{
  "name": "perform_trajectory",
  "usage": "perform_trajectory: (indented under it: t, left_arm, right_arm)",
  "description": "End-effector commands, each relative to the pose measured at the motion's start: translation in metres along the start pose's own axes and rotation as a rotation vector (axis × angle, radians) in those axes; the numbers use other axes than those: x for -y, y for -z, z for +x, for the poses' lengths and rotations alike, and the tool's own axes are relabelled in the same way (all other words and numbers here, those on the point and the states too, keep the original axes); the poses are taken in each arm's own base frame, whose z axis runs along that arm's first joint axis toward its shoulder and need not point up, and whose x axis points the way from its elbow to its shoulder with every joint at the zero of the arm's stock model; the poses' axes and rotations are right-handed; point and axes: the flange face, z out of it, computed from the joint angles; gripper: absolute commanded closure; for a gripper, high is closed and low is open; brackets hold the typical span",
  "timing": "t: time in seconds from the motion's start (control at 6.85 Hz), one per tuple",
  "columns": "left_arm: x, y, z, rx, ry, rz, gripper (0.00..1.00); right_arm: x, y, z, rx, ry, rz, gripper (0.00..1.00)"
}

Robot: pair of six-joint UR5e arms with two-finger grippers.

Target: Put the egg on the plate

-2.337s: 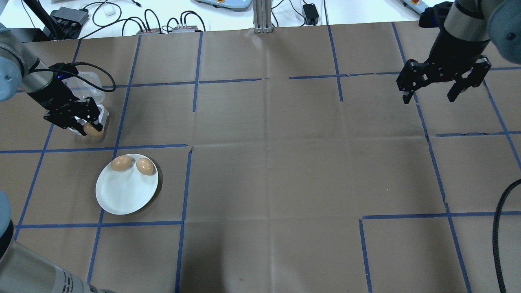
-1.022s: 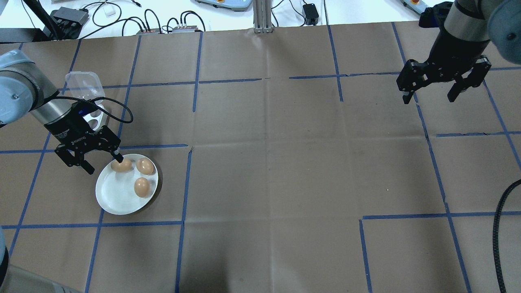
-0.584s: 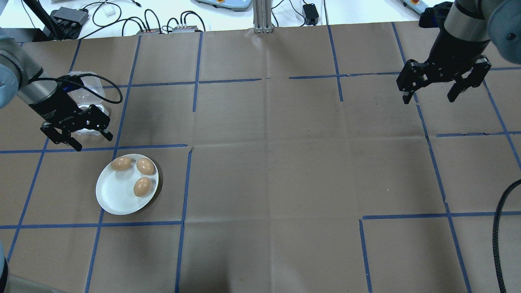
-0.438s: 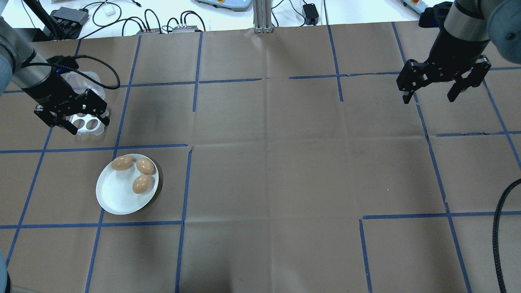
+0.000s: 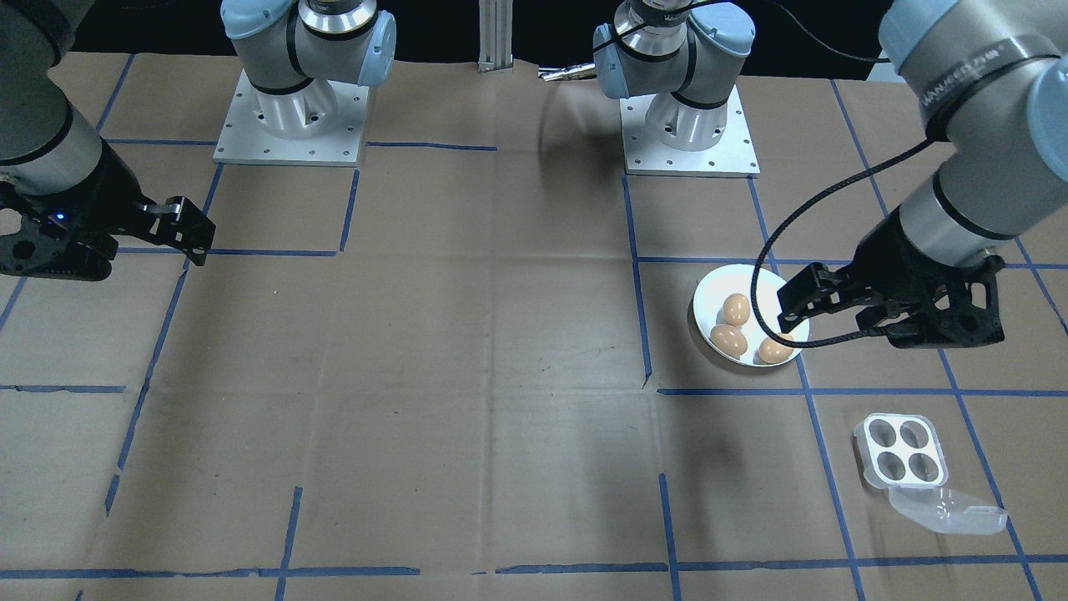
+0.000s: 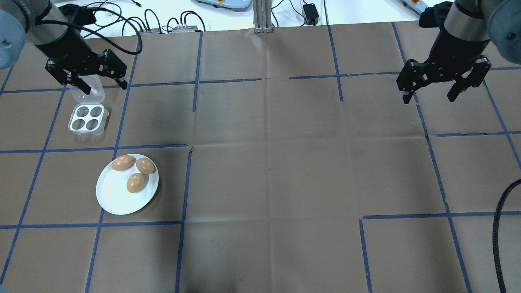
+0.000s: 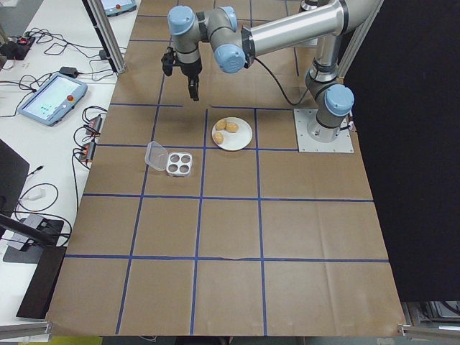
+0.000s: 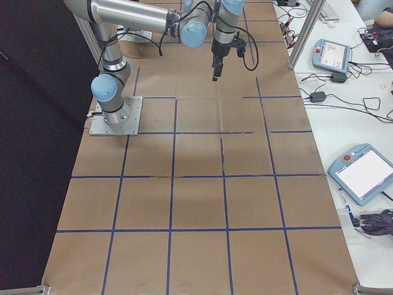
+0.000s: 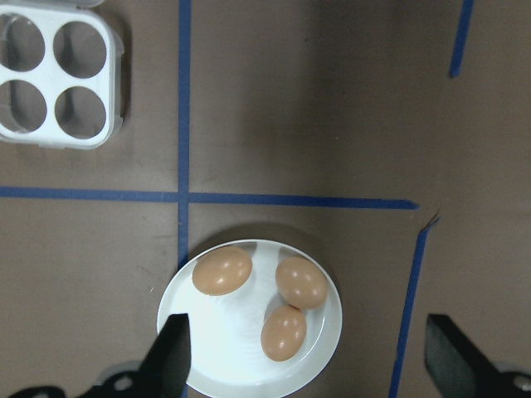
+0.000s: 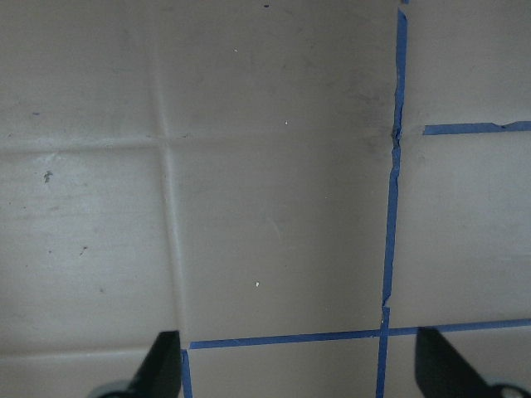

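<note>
The white plate [image 6: 116, 199] lies at the table's left front with three brown eggs on it: one egg [image 6: 135, 182] near the middle and two eggs [image 6: 122, 162] [image 6: 145, 166] by its far rim. The plate [image 5: 716, 292] and the eggs [image 5: 735, 309] also show in the front view. My left gripper [image 6: 105, 86] hangs open and empty, high up and behind the plate. In the left wrist view its fingers [image 9: 176, 352] frame the plate [image 9: 224, 356] far below. My right gripper [image 6: 429, 97] is open and empty at the far right.
A clear four-cup egg carton [image 6: 87, 119] stands empty behind the plate, its lid [image 6: 85, 87] folded open. Cables and boxes [image 6: 171, 24] lie beyond the table's far edge by a metal post [image 6: 260, 16]. A black cable [image 6: 500, 228] hangs at the right.
The left gripper carried an egg from the carton to the plate, let it go, then rose and drew back to the far left. That egg rolled slightly on the plate. The right arm stayed still.
</note>
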Motion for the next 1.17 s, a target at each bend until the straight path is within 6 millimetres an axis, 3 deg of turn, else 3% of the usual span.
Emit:
perform_trajectory:
  t: [0.0, 0.15, 0.29, 0.88, 1.02]
  left_arm:
    - [-0.012, 0.029, 0.104, 0.008, 0.016, 0.061, 0.01]
    - [-0.022, 0.024, 0.132, 0.075, -0.035, 0.065, 0.01]
    - [-0.03, 0.026, 0.141, 0.082, -0.063, 0.083, 0.01]
    - [-0.03, 0.029, 0.129, 0.084, -0.087, 0.108, 0.01]
    - [-0.05, 0.027, 0.122, 0.077, -0.075, 0.102, 0.01]
  right_arm:
    - [0.0, 0.0, 0.0, -0.002, 0.0, 0.0, 0.0]
    - [0.0, 0.0, 0.0, 0.0, 0.0, 0.0, 0.0]
    - [0.0, 0.0, 0.0, 0.0, 0.0, 0.0, 0.0]
    - [0.0, 0.0, 0.0, 0.0, 0.0, 0.0, 0.0]
    - [0.0, 0.0, 0.0, 0.0, 0.0, 0.0, 0.0]
